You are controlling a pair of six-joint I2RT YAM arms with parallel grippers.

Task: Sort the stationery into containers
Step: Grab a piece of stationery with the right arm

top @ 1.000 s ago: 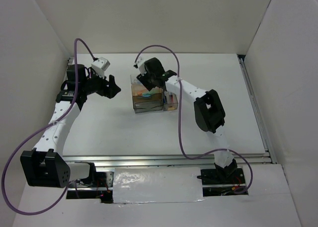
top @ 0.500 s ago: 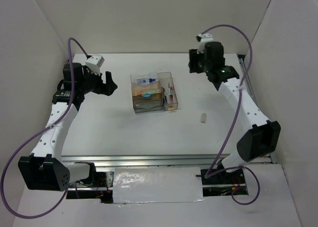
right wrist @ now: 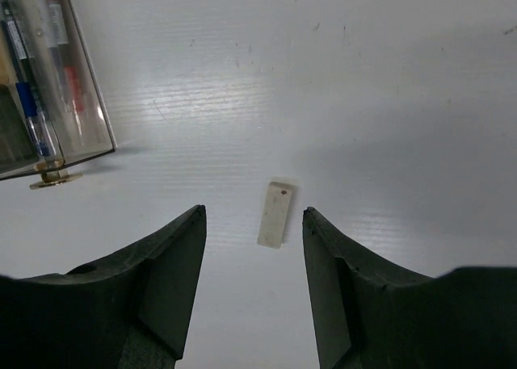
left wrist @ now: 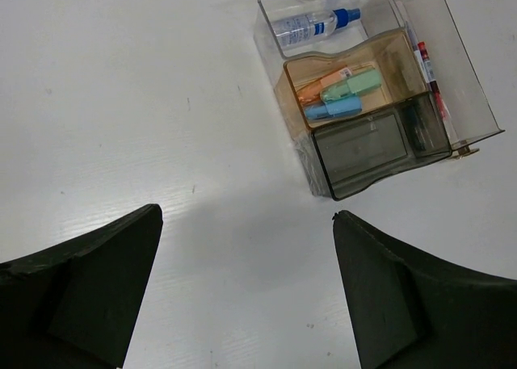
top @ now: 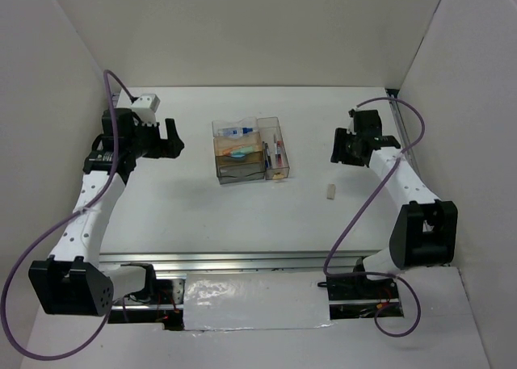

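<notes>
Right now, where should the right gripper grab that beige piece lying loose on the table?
Pinch the beige piece across its long side edges, mid-length, descending from straight above. It lies flat and slim on the table, roughly in line with the open right gripper.

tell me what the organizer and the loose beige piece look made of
Organizer: likely hard plastic, clear and brown-tinted; its walls are see-through and glossy. Beige piece: matte, opaque, flat block; perhaps eraser rubber or plastic, unclear.
</notes>
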